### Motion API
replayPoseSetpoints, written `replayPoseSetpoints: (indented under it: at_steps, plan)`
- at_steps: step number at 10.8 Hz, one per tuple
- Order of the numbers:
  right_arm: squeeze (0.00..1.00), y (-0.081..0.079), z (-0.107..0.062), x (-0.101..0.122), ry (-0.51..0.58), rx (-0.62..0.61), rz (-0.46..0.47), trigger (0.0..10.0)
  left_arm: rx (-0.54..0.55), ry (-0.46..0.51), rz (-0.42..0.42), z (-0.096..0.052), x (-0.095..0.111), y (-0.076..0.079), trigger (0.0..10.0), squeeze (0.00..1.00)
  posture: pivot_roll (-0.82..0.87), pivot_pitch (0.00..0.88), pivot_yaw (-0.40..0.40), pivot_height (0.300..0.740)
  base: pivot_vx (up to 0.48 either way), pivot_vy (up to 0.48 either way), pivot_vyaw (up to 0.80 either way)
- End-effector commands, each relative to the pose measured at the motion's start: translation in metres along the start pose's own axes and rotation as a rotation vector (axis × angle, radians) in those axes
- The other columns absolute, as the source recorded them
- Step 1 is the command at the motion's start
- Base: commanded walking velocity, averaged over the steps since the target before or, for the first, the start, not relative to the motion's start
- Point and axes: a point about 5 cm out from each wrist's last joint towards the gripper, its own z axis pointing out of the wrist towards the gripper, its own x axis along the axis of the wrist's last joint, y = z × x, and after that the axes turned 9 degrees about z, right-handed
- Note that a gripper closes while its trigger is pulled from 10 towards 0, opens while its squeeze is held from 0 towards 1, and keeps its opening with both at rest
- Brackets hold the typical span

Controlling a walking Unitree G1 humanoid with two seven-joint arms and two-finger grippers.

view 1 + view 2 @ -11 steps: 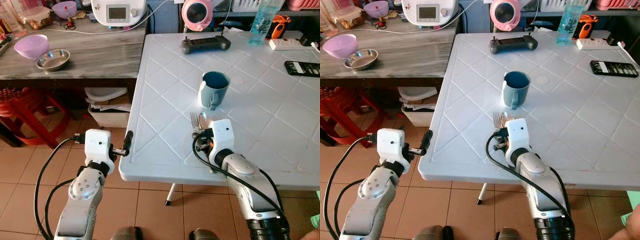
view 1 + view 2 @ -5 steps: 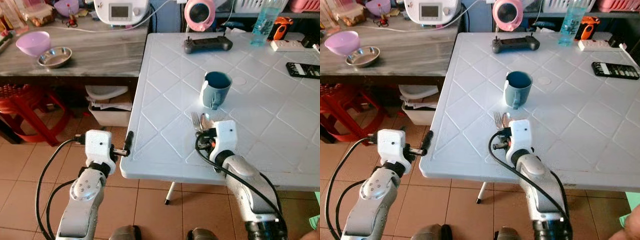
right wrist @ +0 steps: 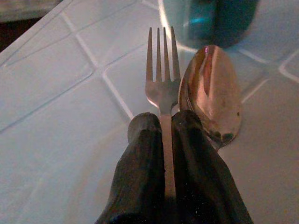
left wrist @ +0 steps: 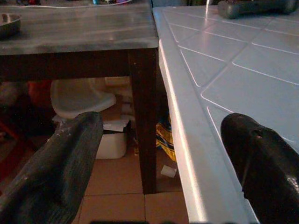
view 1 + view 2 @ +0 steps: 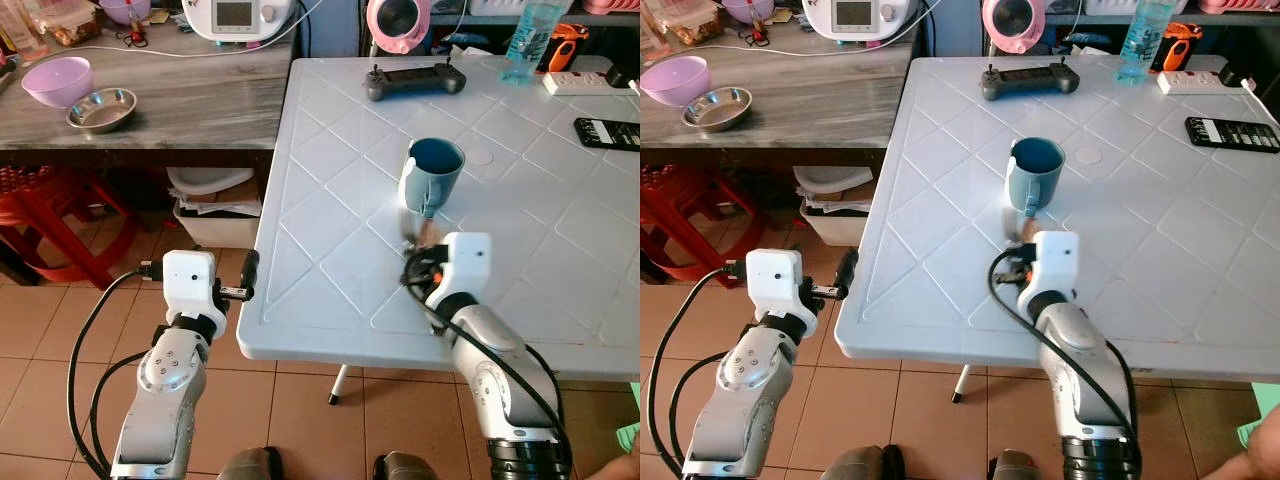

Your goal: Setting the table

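The table setting is only just begun, I think. A blue mug (image 5: 431, 175) stands near the middle of the white worktop (image 5: 330, 200), and no plate or bowl is set out there. The right gripper (image 3: 164, 135) has its two black fingers pressed together on the handle of a fork (image 3: 162, 77). A spoon (image 3: 211, 91) lies right beside the fork, touching one finger, but I cannot tell if it is pinched too. Both point at the mug and sit just in front of it, in the lower middle of the head picture. They are not laid down in a place yet, so that step is left. The left gripper (image 4: 159, 163) has its fingers wide apart and holds nothing; it hangs by the worktop's left edge, over the tiled floor (image 5: 50, 330). At the top of the picture there is clutter on the worktop: a game controller (image 5: 414, 80), a black remote (image 5: 608, 132), a water bottle (image 5: 526, 40) and a power strip (image 5: 585, 82). These may be in the way. A purple bowl (image 5: 58, 80) and a metal bowl (image 5: 101, 108) wait on the grey side worktop (image 5: 180, 100) at upper left.
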Motion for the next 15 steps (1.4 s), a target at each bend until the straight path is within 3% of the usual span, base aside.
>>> replayPoseSetpoints:
  at_steps: [1,3,6,9,15]
  plan:
    - [0.0,0.0,-0.003,0.011,0.068,0.005,0.003,0.0,0.009,-0.01,0.006,-0.001,-0.003,-0.002,10.0,0.0,-0.04,0.089,0.072,0.74,0.0,0.0,0.0]
    - [0.0,-0.001,-0.004,0.01,0.069,0.019,0.015,0.0,0.011,-0.013,0.009,0.0,-0.004,-0.003,10.0,0.0,-0.05,0.087,0.074,0.74,0.0,0.0,0.0]
    - [0.0,-0.015,0.008,0.001,0.008,0.08,0.009,0.0,0.022,-0.027,0.013,0.003,-0.006,-0.003,10.0,0.0,-0.05,0.083,0.074,0.74,0.0,0.0,0.0]
    - [0.0,-0.025,0.013,0.006,0.054,0.106,0.028,0.0,0.026,-0.039,0.023,0.002,-0.008,-0.003,10.0,0.0,-0.05,0.083,0.067,0.74,0.0,0.48,0.0]
    - [0.0,0.002,0.009,0.008,0.148,-0.025,-0.004,0.0,0.094,-0.051,0.034,0.006,-0.011,-0.011,10.0,0.0,-0.05,0.058,0.068,0.74,0.0,0.48,0.0]
